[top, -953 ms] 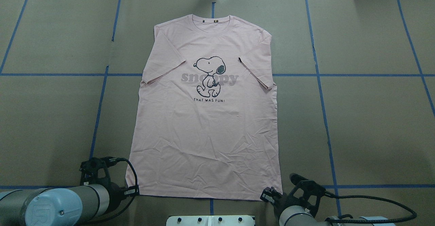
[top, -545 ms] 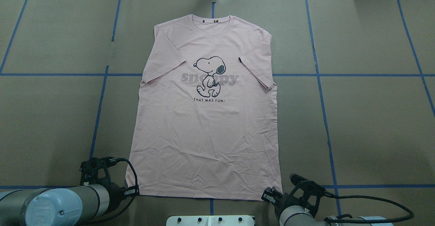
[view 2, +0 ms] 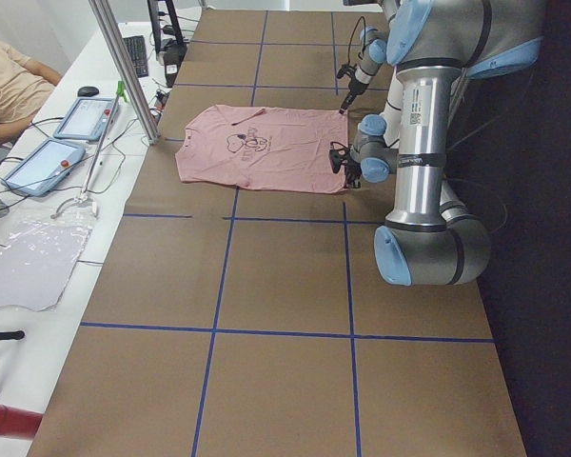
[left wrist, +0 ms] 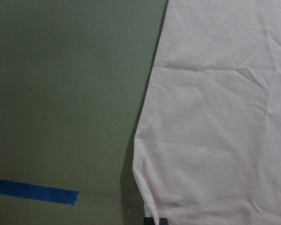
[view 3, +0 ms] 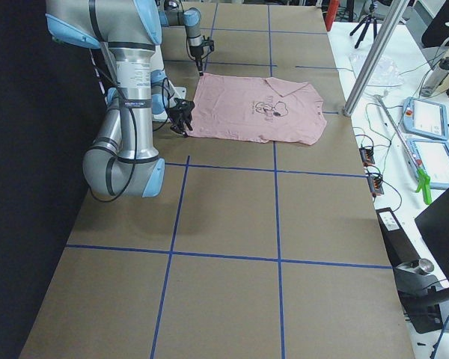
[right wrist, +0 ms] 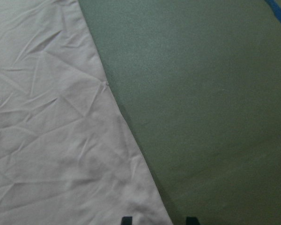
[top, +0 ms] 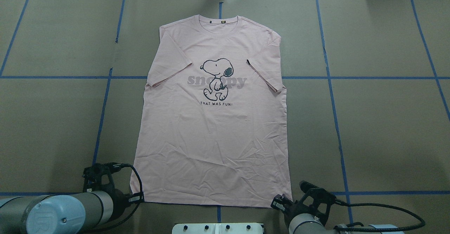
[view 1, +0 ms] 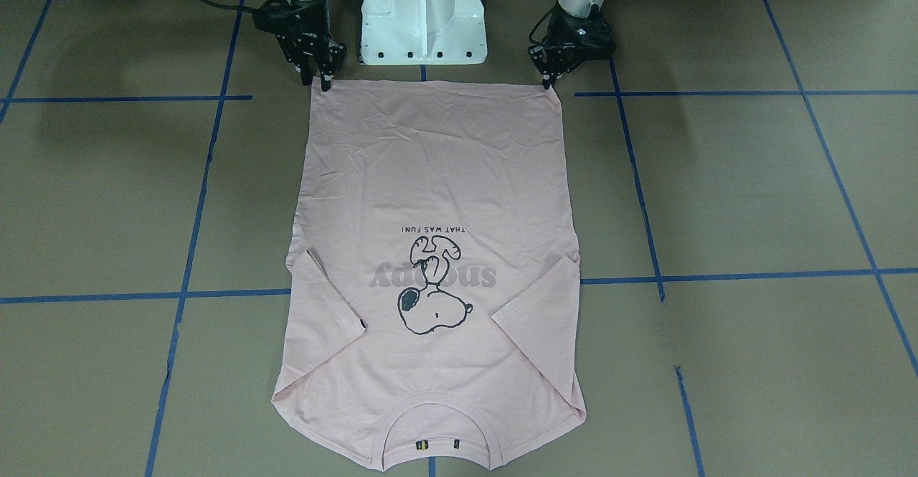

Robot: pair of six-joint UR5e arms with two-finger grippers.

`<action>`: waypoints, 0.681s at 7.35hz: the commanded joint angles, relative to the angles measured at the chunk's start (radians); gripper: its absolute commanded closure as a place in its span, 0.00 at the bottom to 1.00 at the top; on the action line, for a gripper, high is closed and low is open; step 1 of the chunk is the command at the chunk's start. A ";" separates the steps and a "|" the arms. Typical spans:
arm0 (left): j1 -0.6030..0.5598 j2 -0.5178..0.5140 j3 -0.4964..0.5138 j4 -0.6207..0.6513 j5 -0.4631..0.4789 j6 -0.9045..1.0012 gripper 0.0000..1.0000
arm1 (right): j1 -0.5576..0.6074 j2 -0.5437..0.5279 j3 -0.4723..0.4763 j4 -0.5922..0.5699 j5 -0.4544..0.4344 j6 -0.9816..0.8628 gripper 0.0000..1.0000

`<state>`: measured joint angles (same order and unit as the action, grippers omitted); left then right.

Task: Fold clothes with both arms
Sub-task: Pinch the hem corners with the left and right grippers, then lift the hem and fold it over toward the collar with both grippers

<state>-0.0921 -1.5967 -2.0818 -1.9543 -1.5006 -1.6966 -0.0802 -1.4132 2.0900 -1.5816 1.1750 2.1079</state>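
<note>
Front camera, read across the frame.

- Upper left: right gripper [view 1: 324,81] points down at the hem corner of the T-shirt [view 1: 430,176]. Tips are at cloth level. In its wrist camera two black fingertips [right wrist: 126,221] stand spread at the bottom edge, with the shirt's side edge running down between them. Open, astride the corner, nothing pinched yet.
- Centre: the shirt lies flat and print up on the brown table [view 1: 753,197], with light creases near the hem. Both sleeves are turned in over the body. The hem is at the top of the frame, just below the white pedestal [view 1: 423,11]. The collar [view 1: 439,399] is at the bottom, on the far side from the robot. The long axis runs straight from hem to collar, away from the arms.
- Upper right: left gripper [view 1: 551,82] points down at the other hem corner. Its wrist camera shows two dark fingertips [left wrist: 155,220] at the bottom edge, shut on the cloth corner. The fingers look close in the front view, and they are pinching.

What the next move turns on: each claw sits at its own hem corner, neither nearer than the other, and the whole garment stretches away from them. My read is that the left gripper has its corner in hand and the right has yet to close, with a lift and a carry of the hem toward the collar to follow. No crosswise fold is made yet.

Risk, as I judge it: if one side pinches only the top layer, the hem will travel skewed.
</note>
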 commanded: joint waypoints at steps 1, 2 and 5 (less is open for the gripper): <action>0.000 0.001 0.002 0.000 0.000 0.000 1.00 | -0.001 0.008 0.001 0.002 -0.006 0.020 1.00; 0.002 0.000 0.000 0.000 -0.001 0.000 1.00 | -0.001 0.007 0.002 0.002 -0.008 0.030 1.00; -0.001 0.000 -0.024 0.002 -0.001 0.002 1.00 | 0.010 -0.006 0.075 0.000 0.000 0.017 1.00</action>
<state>-0.0913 -1.5968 -2.0884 -1.9540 -1.5014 -1.6962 -0.0774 -1.4125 2.1138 -1.5813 1.1712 2.1331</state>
